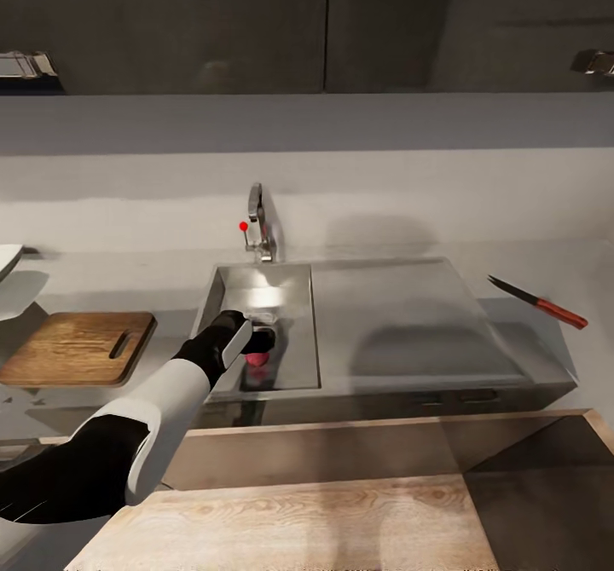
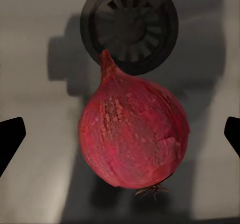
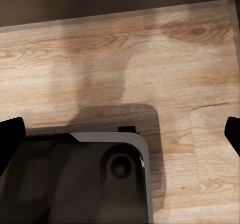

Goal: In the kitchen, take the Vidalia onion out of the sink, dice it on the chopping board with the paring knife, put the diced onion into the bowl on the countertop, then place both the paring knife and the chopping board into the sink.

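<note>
The pink-red Vidalia onion (image 2: pixel 132 134) lies on the floor of the sink (image 1: pixel 401 315) beside the round drain (image 2: pixel 130 26). My left gripper (image 2: pixel 120 134) is open just above it, one fingertip (image 2: pixel 10 136) on each side, not touching. From the head view, the left gripper (image 1: pixel 254 338) reaches down into the basin over the onion (image 1: pixel 258 349). The chopping board (image 1: pixel 77 348) lies on the countertop (image 1: pixel 546 256) left of the sink. The paring knife (image 1: pixel 539 302) lies right of the drainboard. A white bowl (image 1: pixel 7 257) peeks in at the far left. My right gripper (image 3: pixel 121 136) is open and empty.
The chrome tap (image 1: pixel 258 222) with a red dot stands behind the basin. A light wooden surface (image 1: pixel 341 503) runs along the front below the sink. The right wrist view looks down on wood flooring and part of my grey base (image 3: pixel 75 179).
</note>
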{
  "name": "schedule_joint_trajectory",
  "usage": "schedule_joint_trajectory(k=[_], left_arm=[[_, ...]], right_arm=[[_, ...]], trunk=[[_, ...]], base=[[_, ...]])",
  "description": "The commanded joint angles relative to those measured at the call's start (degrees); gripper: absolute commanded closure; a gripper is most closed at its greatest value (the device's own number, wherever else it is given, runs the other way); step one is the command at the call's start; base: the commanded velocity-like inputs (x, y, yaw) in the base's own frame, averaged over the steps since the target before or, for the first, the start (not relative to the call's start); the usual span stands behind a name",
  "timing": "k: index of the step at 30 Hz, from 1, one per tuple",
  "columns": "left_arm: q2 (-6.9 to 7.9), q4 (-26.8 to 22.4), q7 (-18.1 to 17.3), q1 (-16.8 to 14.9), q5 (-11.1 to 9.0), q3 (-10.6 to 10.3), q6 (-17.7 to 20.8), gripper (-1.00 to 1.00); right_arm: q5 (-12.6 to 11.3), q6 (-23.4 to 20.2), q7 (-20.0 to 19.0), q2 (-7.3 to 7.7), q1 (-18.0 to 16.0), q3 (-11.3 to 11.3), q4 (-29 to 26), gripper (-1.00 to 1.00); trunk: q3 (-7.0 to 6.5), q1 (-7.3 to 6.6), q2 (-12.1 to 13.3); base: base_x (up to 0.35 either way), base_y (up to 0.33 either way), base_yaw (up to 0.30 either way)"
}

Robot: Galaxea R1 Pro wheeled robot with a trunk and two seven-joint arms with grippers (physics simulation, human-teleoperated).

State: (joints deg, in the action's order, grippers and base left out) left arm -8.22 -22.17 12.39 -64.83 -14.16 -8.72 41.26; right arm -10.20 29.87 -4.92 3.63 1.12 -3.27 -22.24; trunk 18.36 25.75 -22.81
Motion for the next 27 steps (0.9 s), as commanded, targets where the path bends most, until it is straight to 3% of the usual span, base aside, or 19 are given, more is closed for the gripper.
schedule_joint_trajectory(k=[1, 27], left_arm=[[0.04, -0.1, 0.4, 0.0, -0.6, -0.4, 0.2, -1.0], [0.11, -0.1, 0.4, 1.5, -0.6, -0.4, 0.1, -1.0]], right_arm=[[-0.6, 0.1, -0.2, 0.06, 0.0, -0.3, -0.1, -1.0], [-0.4, 0.2, -0.3, 0.22, 0.0, -0.4, -0.2, -1.0]], trunk=[[0.18, 0.03, -0.1], [2.17, 0.03, -0.1]], base=[[0.0, 0.0, 0.0], [0.01, -0.007, 0.0]])
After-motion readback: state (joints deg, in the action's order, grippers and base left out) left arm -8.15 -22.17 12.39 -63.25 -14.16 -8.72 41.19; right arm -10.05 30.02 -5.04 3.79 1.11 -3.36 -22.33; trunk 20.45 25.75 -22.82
